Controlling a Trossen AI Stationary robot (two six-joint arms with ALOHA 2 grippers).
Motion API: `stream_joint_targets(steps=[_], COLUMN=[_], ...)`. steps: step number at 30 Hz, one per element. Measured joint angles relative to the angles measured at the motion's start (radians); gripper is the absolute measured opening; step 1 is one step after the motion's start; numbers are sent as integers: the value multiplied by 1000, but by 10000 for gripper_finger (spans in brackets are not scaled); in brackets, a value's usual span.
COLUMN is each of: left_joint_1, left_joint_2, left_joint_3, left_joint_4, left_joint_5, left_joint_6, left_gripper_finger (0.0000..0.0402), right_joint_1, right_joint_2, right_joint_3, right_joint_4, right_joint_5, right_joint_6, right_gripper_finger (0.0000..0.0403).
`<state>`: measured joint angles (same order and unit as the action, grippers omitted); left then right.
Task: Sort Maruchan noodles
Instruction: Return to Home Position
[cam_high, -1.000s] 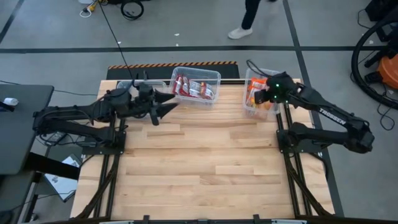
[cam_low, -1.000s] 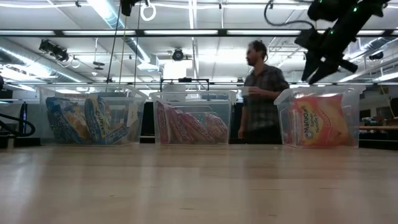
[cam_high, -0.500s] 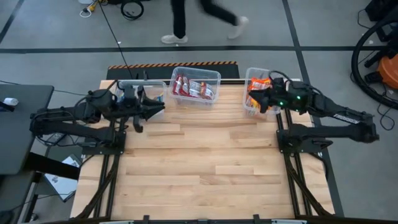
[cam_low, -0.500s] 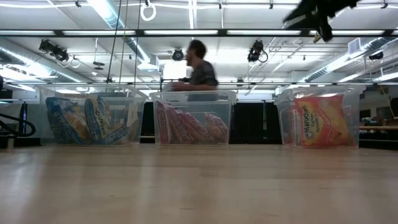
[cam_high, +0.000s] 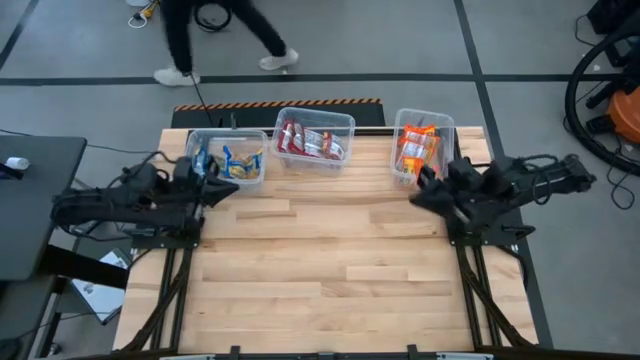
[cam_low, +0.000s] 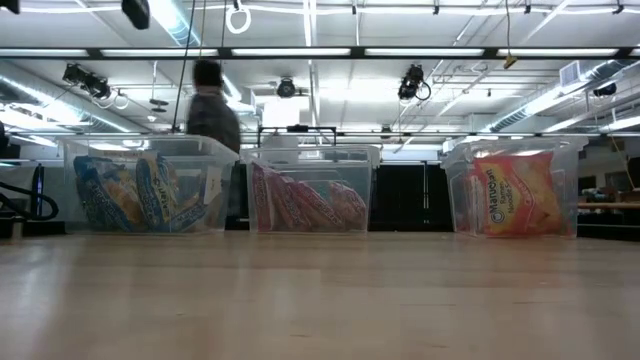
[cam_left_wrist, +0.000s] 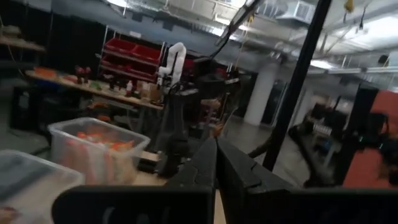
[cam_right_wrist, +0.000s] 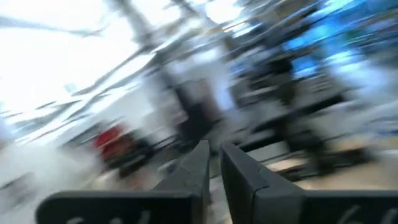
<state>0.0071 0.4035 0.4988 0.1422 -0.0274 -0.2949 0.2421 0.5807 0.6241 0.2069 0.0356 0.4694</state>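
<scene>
The blue-yellow noodles (cam_high: 232, 160) are lying in the left bin (cam_high: 228, 132), the red noodles (cam_high: 312, 143) in the middle bin (cam_high: 315, 111) and the orange noodles (cam_high: 418, 148) in the right bin (cam_high: 425, 113), along the bench (cam_high: 330, 260)'s far edge. The left end effector (cam_high: 228, 188) and right end effector (cam_high: 418, 195), both closed and empty, are hanging at the bench's sides, seemingly parking because sorting looks finished.

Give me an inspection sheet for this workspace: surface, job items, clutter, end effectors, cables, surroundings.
Surface: wooden table, bare in front of the bins.
Job's things: blue-yellow packets in left bin, dark red packets in middle bin, orange packets in right bin; none loose.
Clutter: nothing seen.
End effectors: left end effector and right end effector at the table's sides, both shut, empty.
Cables: black cable on floor beyond table.
Surroundings: person walking past; dark side table left.
</scene>
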Motion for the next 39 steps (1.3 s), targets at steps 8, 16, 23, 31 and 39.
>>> stream_joint_targets(steps=[8,16,23,31,39], left_joint_1=[0,0,0,0,0], left_joint_2=[-132,-138,-168,-273,-293], left_joint_3=[0,0,1,1,0], left_joint_4=[-251,-261,-299,-495,-561], left_joint_5=[-1,14,-52,-72,-57], left_joint_6=[44,81,219,310,265], left_gripper_finger=[13,13,13,13,13], right_joint_1=[52,43,-150,-279,-281], right_joint_2=[-10,63,-69,-419,-576], right_joint_3=[-47,-113,-117,-116,-103], right_joint_4=[-39,-47,-200,-443,-458], right_joint_5=[-216,-188,-193,-126,-150], right_joint_6=[-127,-120,-308,-454,-589], right_gripper_finger=[63,63,64,64,64])
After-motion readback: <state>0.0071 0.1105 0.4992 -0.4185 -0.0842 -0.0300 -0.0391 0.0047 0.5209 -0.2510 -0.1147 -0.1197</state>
